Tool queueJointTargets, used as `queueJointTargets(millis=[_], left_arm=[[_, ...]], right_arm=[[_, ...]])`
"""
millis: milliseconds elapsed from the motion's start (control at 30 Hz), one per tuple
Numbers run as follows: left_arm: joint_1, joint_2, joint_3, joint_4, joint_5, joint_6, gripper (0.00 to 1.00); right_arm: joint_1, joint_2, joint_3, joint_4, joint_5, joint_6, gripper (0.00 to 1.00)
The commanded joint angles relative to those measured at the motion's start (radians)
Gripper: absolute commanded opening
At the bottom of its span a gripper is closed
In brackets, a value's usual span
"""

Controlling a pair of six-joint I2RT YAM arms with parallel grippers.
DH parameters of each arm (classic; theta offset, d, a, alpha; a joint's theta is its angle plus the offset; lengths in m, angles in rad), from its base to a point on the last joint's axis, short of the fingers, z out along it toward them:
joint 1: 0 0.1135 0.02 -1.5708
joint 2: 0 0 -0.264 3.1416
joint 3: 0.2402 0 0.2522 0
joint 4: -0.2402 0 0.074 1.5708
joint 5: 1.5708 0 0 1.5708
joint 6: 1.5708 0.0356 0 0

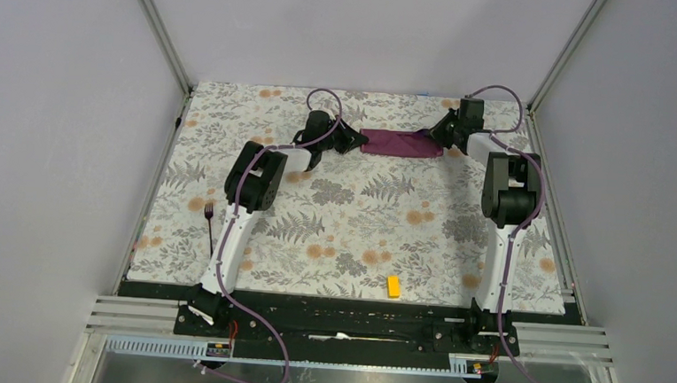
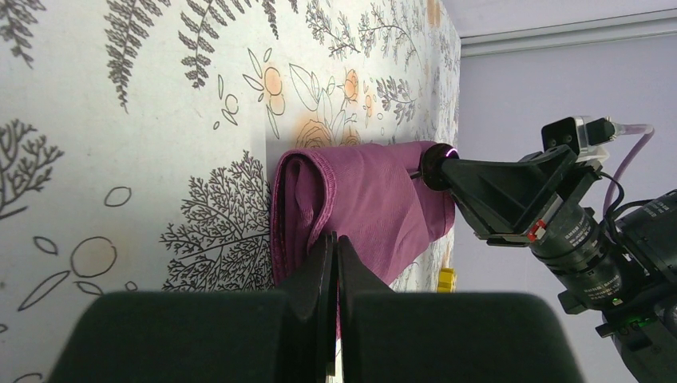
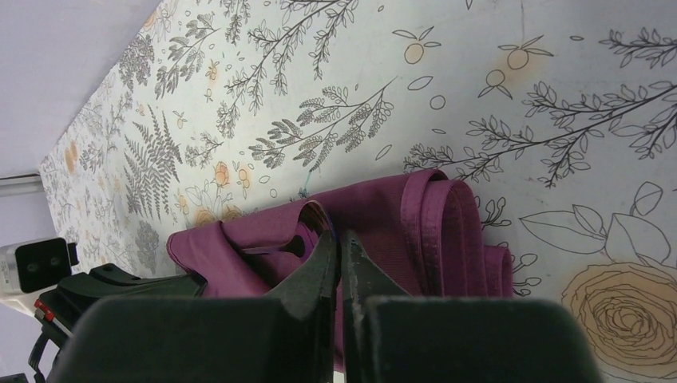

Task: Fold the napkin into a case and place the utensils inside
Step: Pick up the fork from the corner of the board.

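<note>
The white-and-black left arm (image 1: 242, 230) rises from its base with the elbow bent and the forearm extended forward and inward. The black two-finger left gripper (image 1: 354, 140) points to the right with its jaws pressed fully together. The white-and-black right arm (image 1: 497, 254) stands upright with the elbow folded and the wrist turned inward. The black two-finger right gripper (image 1: 433, 133) points left with its jaws closed, facing the left gripper but apart from it.

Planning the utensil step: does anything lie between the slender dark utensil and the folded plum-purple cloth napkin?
Only the left arm's black elbow crosses the line from utensil to napkin; the yellow block lies aside.
</note>
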Motion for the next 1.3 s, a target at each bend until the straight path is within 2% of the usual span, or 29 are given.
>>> queueJointTargets(millis=[0, 67, 533, 667, 733, 900, 1067, 1167, 1267], left_arm=[[-0.004, 0.017, -0.005, 0.003, 0.016, 0.015, 0.0], [-0.004, 0.019, -0.005, 0.005, 0.017, 0.013, 0.0], [-0.002, -0.014, -0.017, -0.009, 0.025, 0.024, 0.0], [0.003, -0.055, -0.046, -0.011, 0.023, 0.024, 0.0], [0.008, -0.08, -0.065, -0.011, 0.025, 0.025, 0.03], [0.03, -0.188, -0.121, -0.054, 0.066, 0.038, 0.15], [0.056, -0.402, -0.184, -0.23, 0.12, 0.133, 0.47], [0.08, -0.569, -0.221, -0.464, 0.157, 0.28, 0.58], [0.121, -0.748, -0.284, -0.812, 0.083, 0.504, 0.72]], right_arm=[[0.017, -0.011, -0.012, 0.048, 0.018, -0.003, 0.0], [0.018, -0.009, -0.014, 0.055, 0.021, -0.006, 0.0], [0.024, -0.012, 0.015, 0.008, 0.058, -0.053, 0.27], [0.024, -0.023, 0.072, -0.075, 0.084, -0.109, 0.34], [0.024, -0.052, 0.073, -0.116, 0.105, -0.127, 0.38], [0.024, -0.143, 0.072, -0.197, 0.189, -0.234, 0.48], [0.027, -0.306, 0.026, -0.259, 0.236, -0.297, 0.55], [0.045, -0.416, -0.065, -0.244, 0.204, -0.295, 0.6], [0.097, -0.499, -0.176, -0.209, 0.104, -0.287, 0.63]])
